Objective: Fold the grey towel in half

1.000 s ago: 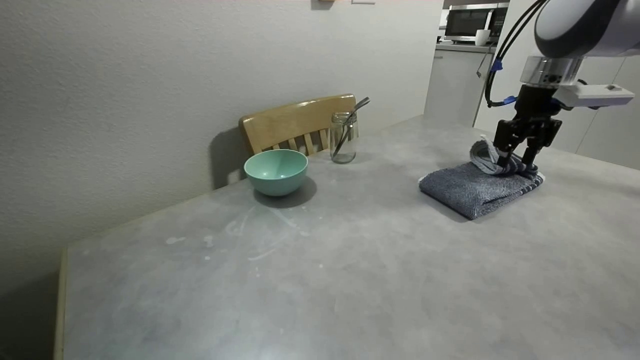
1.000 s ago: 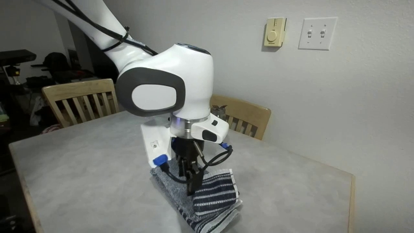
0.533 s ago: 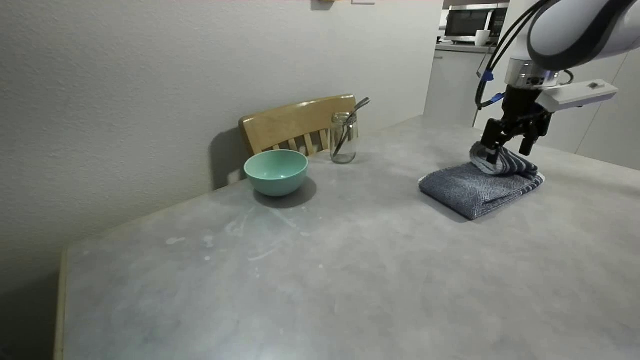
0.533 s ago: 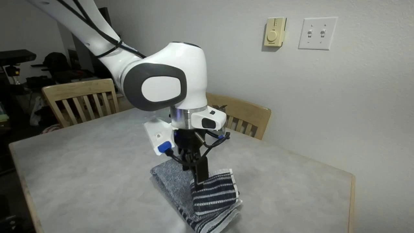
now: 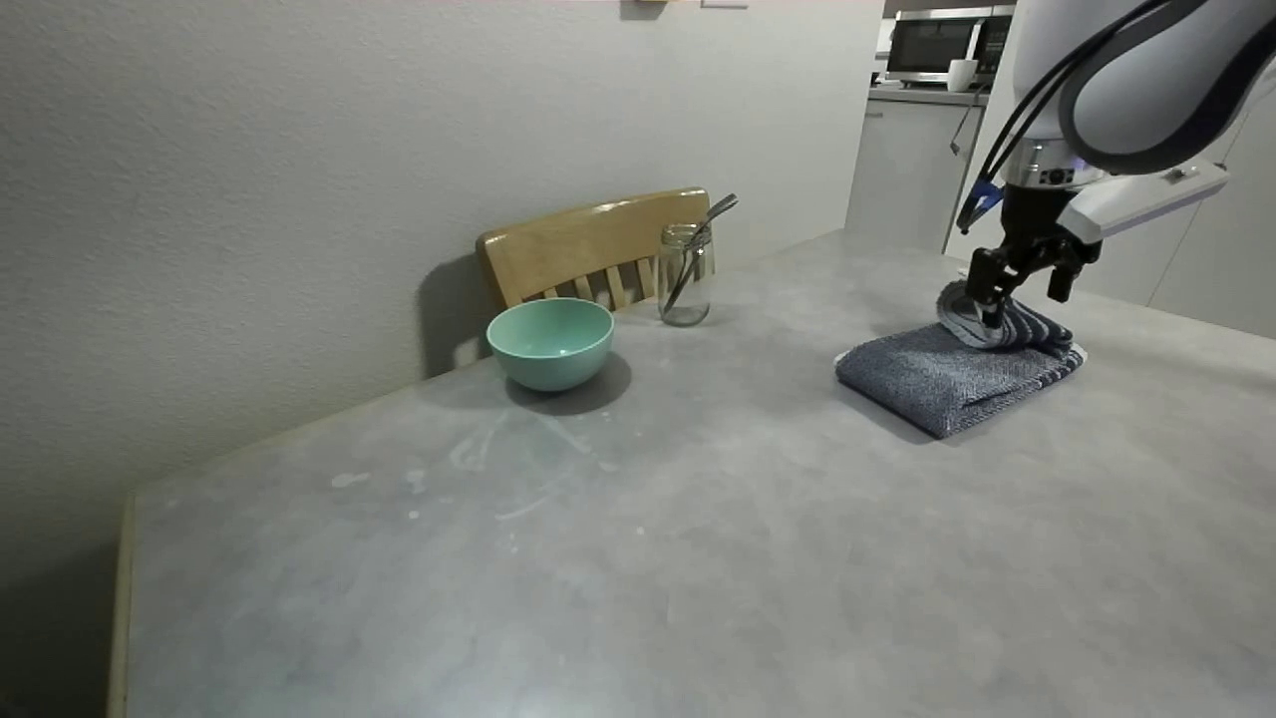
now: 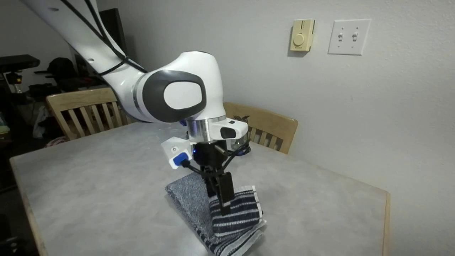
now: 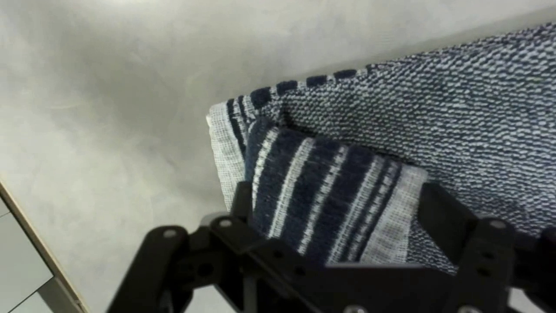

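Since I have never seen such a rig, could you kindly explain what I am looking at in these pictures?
The machine is one jointed robot arm, ending in a black gripper with two fingers. Two views come from cameras standing outside the robot; the third comes from a camera on its wrist. On the grey table lies the grey towel, folded over, with a striped end on top. An exterior view also shows a teal bowl and a glass jar holding metal utensils. In the wrist view the fingers stand apart, with the striped end showing between them; nothing appears held, though whether one touches it is unclear.
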Action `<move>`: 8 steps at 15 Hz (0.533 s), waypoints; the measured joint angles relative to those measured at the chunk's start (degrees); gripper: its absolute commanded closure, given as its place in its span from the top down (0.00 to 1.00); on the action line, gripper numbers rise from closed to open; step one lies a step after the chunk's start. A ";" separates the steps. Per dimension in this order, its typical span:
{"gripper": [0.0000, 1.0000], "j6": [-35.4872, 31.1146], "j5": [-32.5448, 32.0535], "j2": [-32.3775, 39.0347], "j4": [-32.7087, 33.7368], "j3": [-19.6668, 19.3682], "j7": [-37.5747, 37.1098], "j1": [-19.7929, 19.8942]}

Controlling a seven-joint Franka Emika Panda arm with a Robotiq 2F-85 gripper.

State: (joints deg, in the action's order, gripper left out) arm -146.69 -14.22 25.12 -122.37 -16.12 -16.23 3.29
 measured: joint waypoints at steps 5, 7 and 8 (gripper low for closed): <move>1.00 -0.02 -0.89 1.19 0.66 -0.57 -1.43 -0.41; 1.00 -0.02 -0.89 1.25 0.83 -0.57 -1.45 -0.62; 1.00 -0.02 -0.89 1.26 0.94 -0.57 -1.45 -0.78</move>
State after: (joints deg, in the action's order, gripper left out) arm -146.71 -15.11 26.38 -121.43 -16.69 -17.68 2.51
